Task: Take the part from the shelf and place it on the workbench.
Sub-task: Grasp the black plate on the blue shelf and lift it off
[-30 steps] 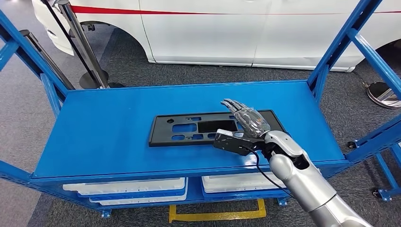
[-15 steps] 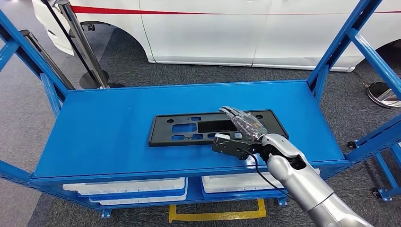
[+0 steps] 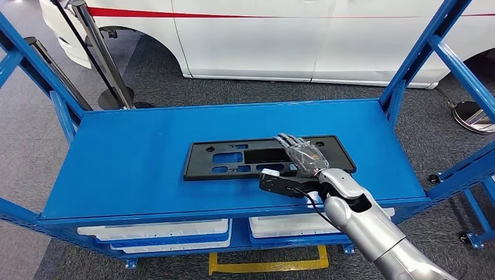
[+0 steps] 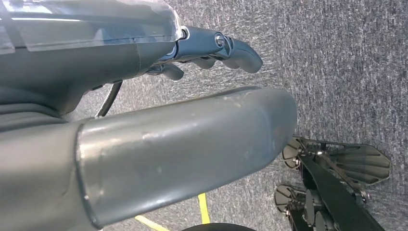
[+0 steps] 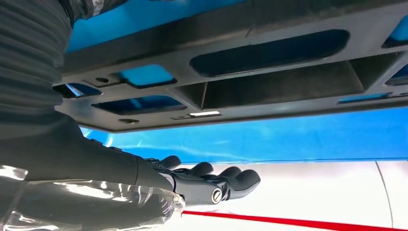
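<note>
We are looking at the part (image 3: 265, 156), a flat black plastic panel with rectangular cut-outs and small round holes, lying on the blue shelf (image 3: 134, 151) a little toward three o'clock of its centre. In the right wrist view the part (image 5: 269, 72) is showing ribbed walls and a matt moulded finish, so we are judging it light, fairly stiff along its length but liable to flex and twist if lifted by one end, and smooth enough to slide on the painted metal deck. We are holding our right hand (image 3: 300, 157) over the part's three o'clock half, fingers extended and apart, thumb at the near edge, nothing gripped yet; whether the fingers are touching the panel we cannot tell. We are thinking the best hold is across the near long edge or through a cut-out, close to the middle, so the panel stays level. Our left hand (image 4: 144, 120) is hanging over grey carpet, fingers loosely curled, holding nothing. A white car (image 3: 292, 35) is standing at twelve o'clock beyond the shelf.
</note>
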You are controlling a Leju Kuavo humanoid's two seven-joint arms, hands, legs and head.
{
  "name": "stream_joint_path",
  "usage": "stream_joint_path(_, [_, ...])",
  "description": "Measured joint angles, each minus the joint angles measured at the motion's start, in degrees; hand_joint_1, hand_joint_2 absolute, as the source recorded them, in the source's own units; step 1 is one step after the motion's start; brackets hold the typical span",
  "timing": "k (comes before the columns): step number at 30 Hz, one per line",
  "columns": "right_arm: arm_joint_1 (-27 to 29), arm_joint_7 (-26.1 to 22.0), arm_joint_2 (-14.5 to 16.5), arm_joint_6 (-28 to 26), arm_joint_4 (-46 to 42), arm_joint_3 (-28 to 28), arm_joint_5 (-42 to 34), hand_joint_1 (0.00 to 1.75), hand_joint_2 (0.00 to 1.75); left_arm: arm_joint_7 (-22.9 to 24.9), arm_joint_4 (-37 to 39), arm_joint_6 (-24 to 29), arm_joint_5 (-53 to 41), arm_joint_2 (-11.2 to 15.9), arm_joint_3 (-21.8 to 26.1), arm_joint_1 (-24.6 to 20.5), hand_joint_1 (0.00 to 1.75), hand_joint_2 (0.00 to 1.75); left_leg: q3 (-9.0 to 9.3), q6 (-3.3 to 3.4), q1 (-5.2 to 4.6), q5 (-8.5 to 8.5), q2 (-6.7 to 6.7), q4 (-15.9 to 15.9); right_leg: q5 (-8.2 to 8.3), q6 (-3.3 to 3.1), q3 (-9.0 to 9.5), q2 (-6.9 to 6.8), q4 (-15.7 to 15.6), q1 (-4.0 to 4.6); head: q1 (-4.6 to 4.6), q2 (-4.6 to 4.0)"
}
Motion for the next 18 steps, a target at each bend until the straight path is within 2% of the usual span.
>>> stream_joint_path(4, [-0.04, 1.97, 1.38, -6.3, 3.17, 0.18, 7.13, 0.0, 1.75, 0.0, -0.02, 0.0, -0.39, -0.31, 0.0, 0.01, 0.0, 0.0, 0.02, 0.0, 0.0, 0.0, 0.0, 0.0, 0.0, 0.0, 0.02, 0.0, 0.0, 0.0, 0.0, 0.0])
stream_joint_path(11, [0.25, 2.86, 3.74, -12.83, 8.68, -1.42, 16.24, 0.0, 1.75, 0.07, -0.02, 0.0, -0.93, -0.72, 0.0, -0.02, 0.0, 0.0, 0.03, 0.0, 0.0, 0.0, 0.0, 0.0, 0.0, 0.0, 0.02, 0.0, 0.0, 0.0, 0.0, 0.0])
stream_joint_path(18, [0.74, 2.86, 4.99, -13.83, 12.19, -4.97, 19.34, 0.02, 1.75, 0.09, 0.0, 0.09, -1.14, -0.86, 0.0, -0.17, 0.0, 0.0, 0.04, 0.0, 0.0, 0.0, 0.01, 0.0, 0.0, 0.0, 0.02, 0.01, 0.0, -0.01, 0.0, 0.0])
